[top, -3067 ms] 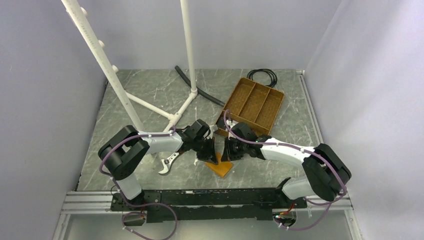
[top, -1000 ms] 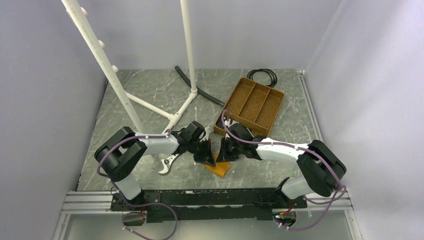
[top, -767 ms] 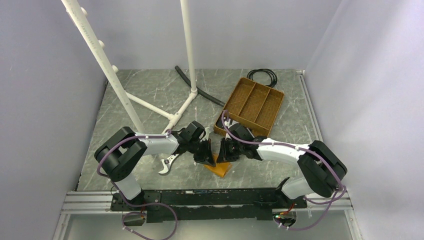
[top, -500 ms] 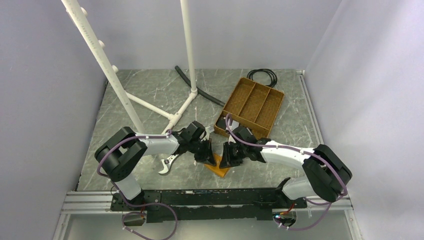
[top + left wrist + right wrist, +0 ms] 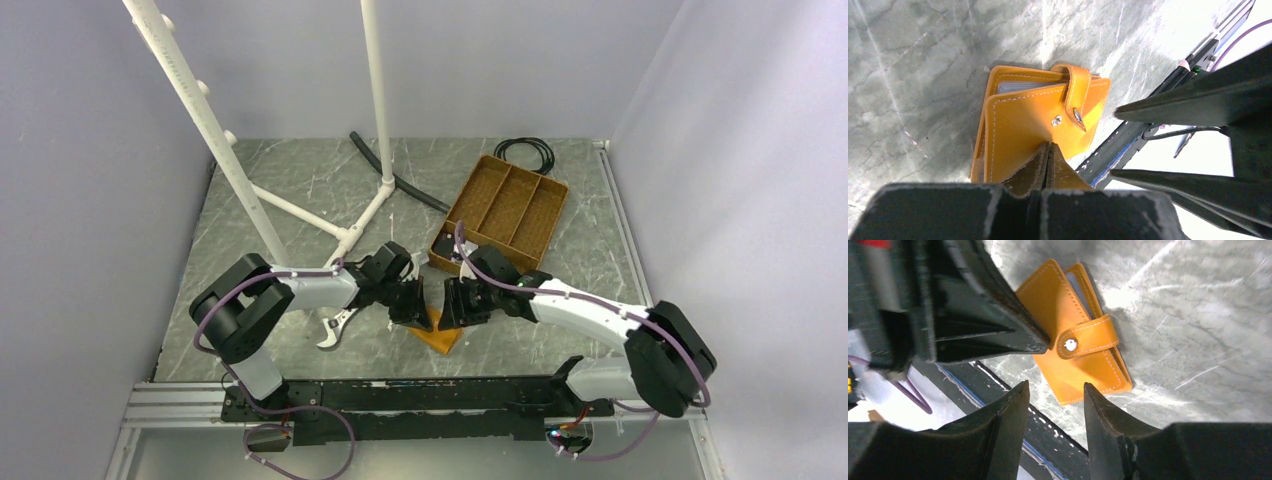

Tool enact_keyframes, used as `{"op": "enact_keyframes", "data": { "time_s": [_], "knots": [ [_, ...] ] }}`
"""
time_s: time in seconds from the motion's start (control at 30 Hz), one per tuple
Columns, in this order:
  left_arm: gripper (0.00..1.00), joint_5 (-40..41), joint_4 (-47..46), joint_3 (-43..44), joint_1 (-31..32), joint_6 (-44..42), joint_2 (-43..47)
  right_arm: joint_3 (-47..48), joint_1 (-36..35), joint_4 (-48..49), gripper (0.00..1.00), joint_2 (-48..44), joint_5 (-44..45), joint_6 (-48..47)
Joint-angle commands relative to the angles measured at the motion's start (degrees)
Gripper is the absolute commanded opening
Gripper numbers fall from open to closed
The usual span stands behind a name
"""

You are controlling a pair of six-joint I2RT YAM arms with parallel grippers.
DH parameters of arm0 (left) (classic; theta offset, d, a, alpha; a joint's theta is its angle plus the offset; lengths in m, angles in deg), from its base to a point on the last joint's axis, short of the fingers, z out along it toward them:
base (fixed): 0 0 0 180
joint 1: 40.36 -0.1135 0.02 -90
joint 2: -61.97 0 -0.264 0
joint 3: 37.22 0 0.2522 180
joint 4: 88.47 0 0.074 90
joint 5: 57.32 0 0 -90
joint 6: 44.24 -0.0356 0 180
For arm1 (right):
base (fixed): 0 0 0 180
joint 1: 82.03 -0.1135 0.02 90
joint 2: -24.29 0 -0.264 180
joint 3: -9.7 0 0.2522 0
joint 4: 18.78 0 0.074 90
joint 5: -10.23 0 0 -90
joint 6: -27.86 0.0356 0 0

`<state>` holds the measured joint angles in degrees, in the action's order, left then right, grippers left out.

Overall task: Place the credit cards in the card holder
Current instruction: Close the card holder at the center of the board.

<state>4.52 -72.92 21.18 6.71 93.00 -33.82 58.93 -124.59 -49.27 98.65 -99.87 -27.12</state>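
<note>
Orange card holder (image 5: 1073, 365) lies on bench (image 5: 1198, 315) near 6 o'clock edge; only wrist views show strap (image 5: 1092, 337) unsnapped. Right wrist view: long axis 11–5 o'clock; left gripper (image 5: 1048, 148) clenched, tips seemingly on cover (image 5: 1015, 122); right gripper (image 5: 1054, 388) released.

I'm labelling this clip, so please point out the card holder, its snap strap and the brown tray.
card holder (image 5: 1023, 120), left wrist view, on its front cover.
snap strap (image 5: 1094, 335), right wrist view, middle of the strap.
brown tray (image 5: 512, 205), top external view, bare floor of the middle compartment.
</note>
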Motion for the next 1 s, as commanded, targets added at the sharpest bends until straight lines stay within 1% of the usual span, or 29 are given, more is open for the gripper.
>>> {"op": "enact_keyframes", "data": {
  "time_s": [0.0,0.1,0.2,0.27,0.4,0.5,0.63,0.77,0.87,0.97],
  "knots": [
    [0.0,0.85,4.94,1.94,-0.68,-2.13,3.04,3.83,-0.15,-3.47,0.48,-5.66,4.46,-9.45],
    [0.0,-1.05,6.6,3.94,-2.68,-3.18,4.17,4.5,-0.15,-3.15,0.47,-5.04,5.81,-12.16],
    [0.0,-2.43,7.74,5.19,-4.59,-4.65,3.71,4.64,-0.1,-1.72,0.45,-4.2,6.43,-12.72],
    [0.0,-3.92,6.64,5.6,-5.01,-4.78,2.57,4.49,-0.34,-0.82,0.43,-3.85,6.52,-13.22],
    [0.0,-4.19,4.69,5.25,-4.8,-4.25,-0.28,4.75,-0.95,0.21,0.4,-3.24,7.07,-14.48],
    [0.0,-5.09,1.18,3.66,-4.85,-2.97,-1.63,6.24,-2.17,-0.54,0.39,-1.2,7.71,-15.23],
    [0.0,-4.51,0.68,3.37,-4.75,-2.95,-3.18,7.9,-5.07,-0.88,0.41,1.07,11.0,-15.67],
    [0.0,-2.76,0.83,2.66,-4.79,-2.82,-3.7,8.52,-7.94,-2.05,0.4,2.11,16.61,-15.78],
    [0.0,-2.11,0.89,1.94,-4.71,-2.77,-3.75,8.46,-8.23,-2.27,0.37,2.11,18.56,-15.96],
    [0.0,-2.02,0.55,1.28,-4.74,-2.64,-3.79,8.61,-8.4,-2.12,0.36,2.74,18.62,-16.57]
  ]
}}
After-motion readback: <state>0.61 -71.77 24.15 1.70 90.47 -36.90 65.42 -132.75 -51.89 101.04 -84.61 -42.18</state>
